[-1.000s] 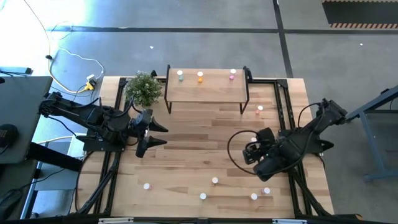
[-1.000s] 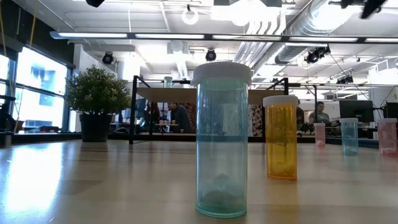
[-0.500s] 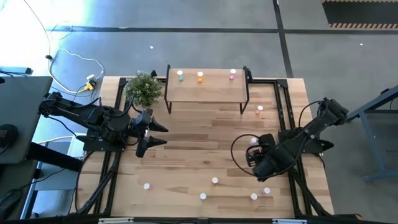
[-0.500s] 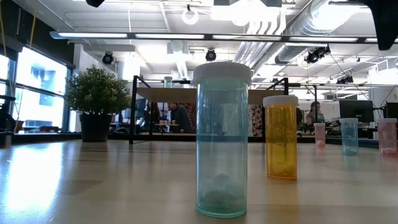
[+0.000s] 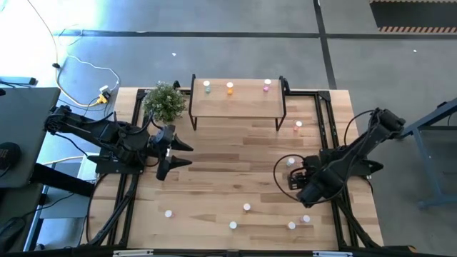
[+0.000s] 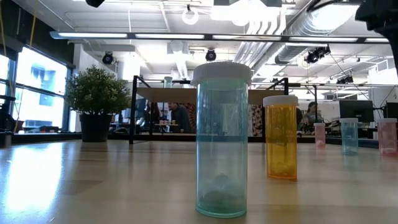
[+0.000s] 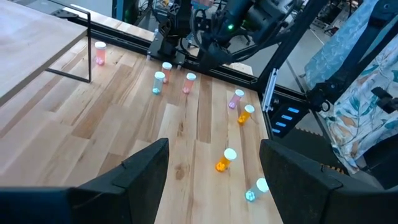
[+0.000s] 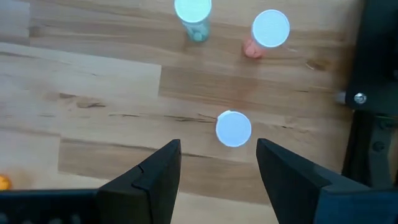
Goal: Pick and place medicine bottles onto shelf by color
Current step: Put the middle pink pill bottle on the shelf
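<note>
Three bottles stand on the shelf (image 5: 235, 100) at the table's far edge: a pale green one (image 5: 207, 86), an orange one (image 5: 230, 88) and a pink one (image 5: 266, 86). Others are loose on the tabletop (image 5: 214, 153), most in a scatter along the near edge.

The right gripper (image 5: 295, 176) hangs over the right side of the table, jaws wide apart and holding nothing. Its wrist camera looks down on a white bottle cap (image 8: 234, 129) just ahead of the gap between the fingers; the body colour cannot be told from above.

The left gripper (image 5: 187, 154) waits over the left side, near the potted plant (image 5: 165, 102), fingers also spread and empty.

Step in hand, by judgement: lining up for a pick. Next move calls for centring the open fingers on that cap, lowering around the bottle, then closing.
</note>
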